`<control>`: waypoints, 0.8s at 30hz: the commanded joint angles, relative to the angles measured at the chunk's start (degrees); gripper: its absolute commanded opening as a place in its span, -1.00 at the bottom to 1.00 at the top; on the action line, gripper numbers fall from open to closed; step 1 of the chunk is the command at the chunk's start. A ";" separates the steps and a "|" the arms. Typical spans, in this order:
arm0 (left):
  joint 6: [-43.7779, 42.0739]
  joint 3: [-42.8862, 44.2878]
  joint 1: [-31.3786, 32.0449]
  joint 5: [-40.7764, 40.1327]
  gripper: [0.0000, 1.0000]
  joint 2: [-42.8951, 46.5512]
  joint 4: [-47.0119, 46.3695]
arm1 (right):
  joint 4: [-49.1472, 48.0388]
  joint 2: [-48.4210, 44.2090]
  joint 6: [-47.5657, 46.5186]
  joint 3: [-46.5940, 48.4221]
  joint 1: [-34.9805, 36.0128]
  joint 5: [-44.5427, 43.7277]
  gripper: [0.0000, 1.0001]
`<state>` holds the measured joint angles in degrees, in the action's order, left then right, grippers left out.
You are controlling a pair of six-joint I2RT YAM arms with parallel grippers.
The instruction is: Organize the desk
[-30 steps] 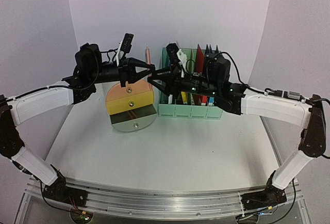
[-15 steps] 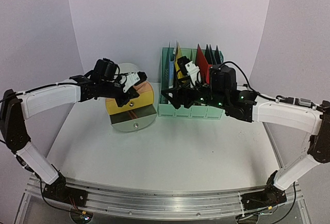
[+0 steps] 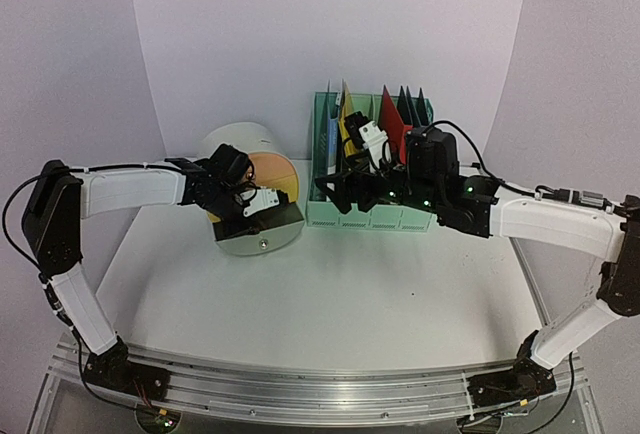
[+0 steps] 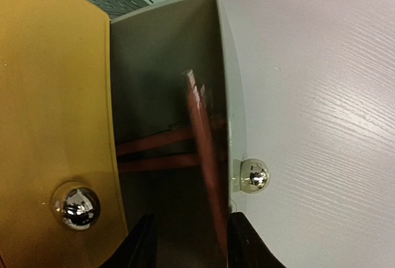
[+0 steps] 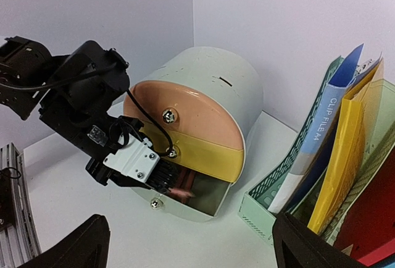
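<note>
the large flat white desk [image 3: 330, 294] lies under both arms. the left gripper [image 3: 262, 204], jaws apart, hangs at the round grey drawer unit's [image 3: 240, 144] open bottom drawer, with a blurred reddish pencil [image 4: 207, 157] between them. the right gripper [image 5: 188, 231] gapes empty before the mint-green slotted file rack [image 3: 370, 216].

One bench [image 3: 330, 304]. Two arms: the left arm [image 3: 120, 189] and the right arm [image 3: 540, 219].

One round drawer unit [image 5: 210, 73] with three drawers: a peach drawer [image 5: 185, 110], a yellow drawer [image 5: 210, 154] and a grey drawer [image 5: 207, 197]. Each drawer has one shiny knob [image 5: 169, 116], three in all.

Three reddish pencils are in the grey drawer: a first pencil [image 4: 154, 139], a second pencil [image 4: 160, 163] and a blurred pencil [image 4: 207, 157].

One green rack [image 3: 370, 216]. It holds one blue folder [image 5: 336, 104], one yellow folder [image 5: 349, 157] and one red folder [image 3: 392, 119]. The dark folders [image 3: 410, 102] behind are too crowded to count.
</note>
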<state>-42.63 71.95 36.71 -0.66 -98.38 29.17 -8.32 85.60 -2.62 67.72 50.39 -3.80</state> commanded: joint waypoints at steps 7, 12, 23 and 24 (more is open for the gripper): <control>-0.37 8.94 0.03 17.65 0.10 8.51 7.55 | -0.66 6.79 15.68 1.93 0.25 3.35 0.57; 3.62 18.01 -1.06 20.92 0.34 11.14 2.83 | -2.67 12.19 24.39 1.98 2.32 2.43 0.36; 9.58 54.81 -16.70 8.44 0.29 -16.92 5.68 | -9.80 28.26 42.21 5.43 5.20 1.89 -0.16; 9.57 55.70 -16.85 7.72 0.28 -18.34 4.69 | -9.92 30.07 42.67 6.50 5.28 1.96 -0.18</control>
<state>-35.20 121.70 22.02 12.81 -108.43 32.89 -13.84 110.19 32.78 70.04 55.10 -1.72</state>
